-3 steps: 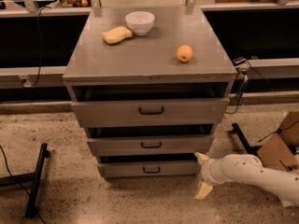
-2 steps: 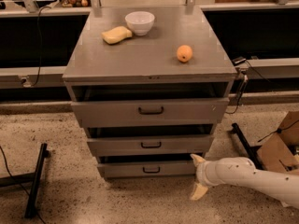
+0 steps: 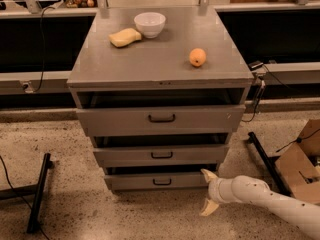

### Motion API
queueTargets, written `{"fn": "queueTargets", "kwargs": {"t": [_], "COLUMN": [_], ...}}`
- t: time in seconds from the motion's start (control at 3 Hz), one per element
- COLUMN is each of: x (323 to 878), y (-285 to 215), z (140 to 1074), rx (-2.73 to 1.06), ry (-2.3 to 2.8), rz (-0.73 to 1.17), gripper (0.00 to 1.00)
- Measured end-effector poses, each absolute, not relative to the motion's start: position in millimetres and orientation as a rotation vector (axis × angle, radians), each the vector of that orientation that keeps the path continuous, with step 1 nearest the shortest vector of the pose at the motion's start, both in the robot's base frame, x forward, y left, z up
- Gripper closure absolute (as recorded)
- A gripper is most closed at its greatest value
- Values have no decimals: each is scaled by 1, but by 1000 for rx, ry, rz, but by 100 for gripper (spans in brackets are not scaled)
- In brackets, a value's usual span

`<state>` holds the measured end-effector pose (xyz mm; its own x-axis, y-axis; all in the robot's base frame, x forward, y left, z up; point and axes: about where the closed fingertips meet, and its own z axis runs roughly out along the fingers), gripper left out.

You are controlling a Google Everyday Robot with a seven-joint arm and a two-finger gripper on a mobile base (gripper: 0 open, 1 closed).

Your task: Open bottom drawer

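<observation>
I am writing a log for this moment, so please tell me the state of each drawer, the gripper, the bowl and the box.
bottom drawer: looks shut, handle not gripped
middle drawer: looks shut
top drawer: looks shut
gripper: open, low beside the bottom drawer's right end
bowl: upright on the cabinet top
cardboard box: flaps open

Smooth end effector (image 3: 205,192) beside matt bottom drawer (image 3: 134,182)
</observation>
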<state>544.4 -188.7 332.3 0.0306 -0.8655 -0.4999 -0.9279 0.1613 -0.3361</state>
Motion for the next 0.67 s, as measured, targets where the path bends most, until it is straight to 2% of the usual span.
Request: {"fn": "queueTargets", "kwargs": {"t": [0.67], "x": [553], "y": [-175], "z": [269], "rx": [-1743], "ry": [1737], "rz": [267], "gripper": [0]}}
